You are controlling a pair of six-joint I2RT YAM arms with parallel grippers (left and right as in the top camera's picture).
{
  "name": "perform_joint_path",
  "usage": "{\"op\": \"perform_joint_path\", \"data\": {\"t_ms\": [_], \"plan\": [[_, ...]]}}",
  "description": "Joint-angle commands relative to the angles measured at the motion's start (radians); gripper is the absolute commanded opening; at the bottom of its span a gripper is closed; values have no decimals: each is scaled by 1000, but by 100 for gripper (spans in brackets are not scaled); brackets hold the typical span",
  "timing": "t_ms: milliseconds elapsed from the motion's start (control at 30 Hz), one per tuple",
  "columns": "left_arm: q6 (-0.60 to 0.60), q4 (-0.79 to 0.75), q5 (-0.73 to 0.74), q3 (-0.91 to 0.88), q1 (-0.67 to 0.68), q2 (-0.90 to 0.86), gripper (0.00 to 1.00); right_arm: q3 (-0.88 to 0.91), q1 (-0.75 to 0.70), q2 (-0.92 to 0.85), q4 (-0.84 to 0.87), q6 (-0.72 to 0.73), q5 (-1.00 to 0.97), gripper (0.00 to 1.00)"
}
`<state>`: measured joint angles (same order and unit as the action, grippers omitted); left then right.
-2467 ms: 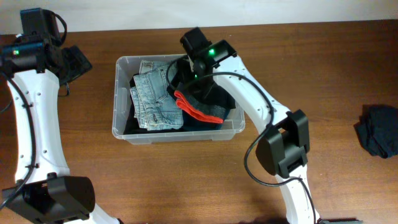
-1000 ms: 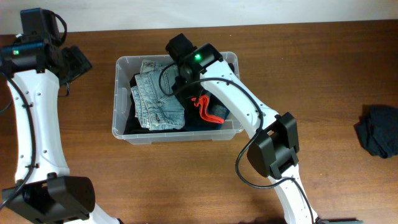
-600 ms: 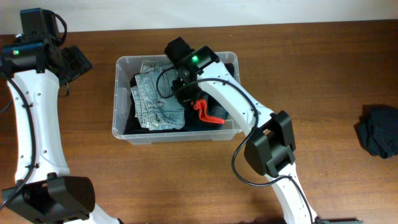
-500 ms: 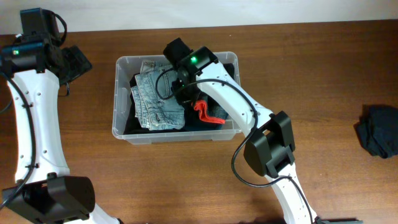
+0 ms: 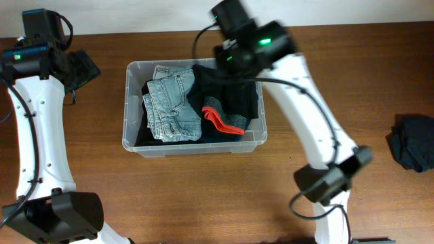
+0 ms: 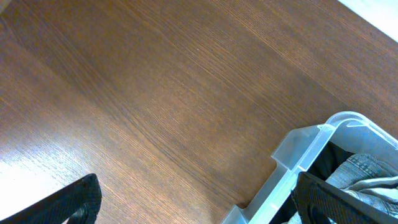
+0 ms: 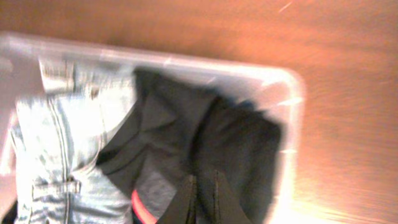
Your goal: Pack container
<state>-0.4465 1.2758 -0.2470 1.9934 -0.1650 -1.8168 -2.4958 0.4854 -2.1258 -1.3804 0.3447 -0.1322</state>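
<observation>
container (image 5: 127, 129) on table (image 5: 352, 81), left of centre. inside it: jeans (image 5: 169, 108) in left half, bunched garment (image 5: 237, 95) in right half, up against back wall. small rolled bit of clothing (image 5: 220, 120) lying on that garment, toward front, just beside jeans. more fabric underneath whole lot. separate clothes heap (image 5: 413, 141) on table at far right edge, well apart from container.

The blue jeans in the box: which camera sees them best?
The overhead camera: the jeans lie sharp and nearly whole in the container. The right wrist view shows them blurred and cut off at the edge; the left wrist view catches only a corner.
</observation>
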Motion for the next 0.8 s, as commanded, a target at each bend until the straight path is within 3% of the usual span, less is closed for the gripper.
{"op": "perform_joint_path", "data": {"t_ms": [0,767], "plan": [[-10,1,-4,6,-3,20,99,28,-42,-29,-8,11,-25,6],[-10,1,-3,6,-3,20,99,406,-106,-98,223,11,50,5]]}}
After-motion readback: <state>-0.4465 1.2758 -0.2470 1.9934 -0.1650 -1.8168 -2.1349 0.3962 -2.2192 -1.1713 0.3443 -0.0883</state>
